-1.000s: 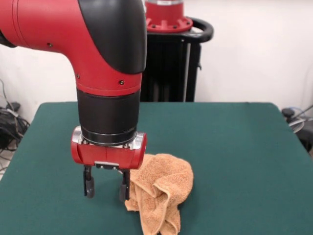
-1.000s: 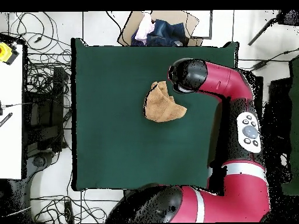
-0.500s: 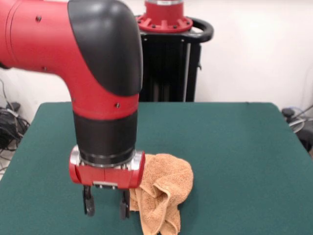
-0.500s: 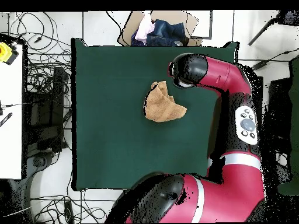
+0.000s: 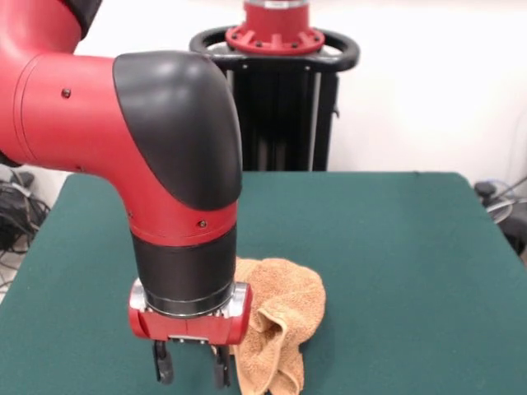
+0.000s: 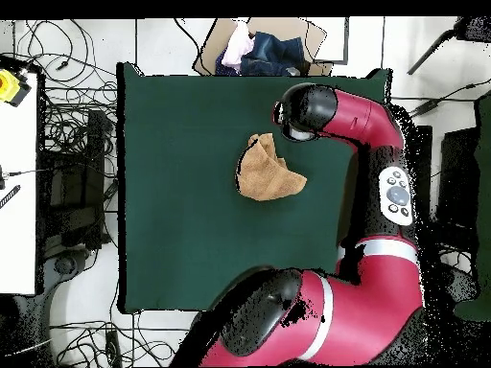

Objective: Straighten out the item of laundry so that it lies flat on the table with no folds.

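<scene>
Nearest the front camera, my jaws (image 5: pixel 192 374) are down low over the desk (image 5: pixel 395 263), fingers pointing straight down and standing apart with a clear gap between them, nothing held. My right-hand finger in that view sits just beside the towel (image 5: pixel 276 321), at its edge; whether it touches the cloth I cannot tell. The fingertips look close to the green felt, but contact is not clear.

The towel is bunched, not flat. It lies in a rumpled heap with a thick fold hanging toward the near edge of the desk and a rounded hump behind it. From overhead the towel (image 6: pixel 268 171) shows as a crumpled, roughly triangular lump near the middle of the desk (image 6: pixel 192 230), toward the side where my wrist (image 6: pixel 305 113) hangs, well clear of every desk edge.

Above my jaws, my red flange and black wrist collar rise straight up into the big red and black elbow (image 5: pixel 156 140).

Farther back, beyond the desk's far edge, the black pedestal (image 5: pixel 284 107) stands against the pale wall.
</scene>
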Robot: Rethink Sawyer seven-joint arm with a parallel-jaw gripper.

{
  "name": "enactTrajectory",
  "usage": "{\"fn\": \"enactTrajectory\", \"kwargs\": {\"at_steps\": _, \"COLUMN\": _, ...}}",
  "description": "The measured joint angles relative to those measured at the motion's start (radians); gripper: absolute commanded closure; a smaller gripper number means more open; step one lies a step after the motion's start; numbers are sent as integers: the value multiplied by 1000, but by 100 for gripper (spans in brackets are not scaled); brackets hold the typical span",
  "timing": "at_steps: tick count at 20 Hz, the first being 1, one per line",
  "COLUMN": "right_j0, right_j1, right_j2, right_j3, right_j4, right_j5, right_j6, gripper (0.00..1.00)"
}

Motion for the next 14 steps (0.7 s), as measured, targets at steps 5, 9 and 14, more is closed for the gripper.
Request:
{"fn": "enactTrajectory", "kwargs": {"at_steps": 5, "right_j0": -5, "right_j1": -54, "right_j2": -1, "right_j3": 83, "right_j4": -3, "right_j5": -4, "right_j6": 0, "gripper": 0}}
{"fn": "enactTrajectory", "kwargs": {"at_steps": 9, "right_j0": -6, "right_j1": -130, "right_j2": -3, "right_j3": 181, "right_j4": -4, "right_j5": -22, "right_j6": 0, "gripper": 0}}
{"fn": "enactTrajectory", "kwargs": {"at_steps": 14, "right_j0": -8, "right_j1": -231, "right_j2": -3, "right_j3": 293, "right_j4": -7, "right_j5": -49, "right_j6": 0, "gripper": 0}}
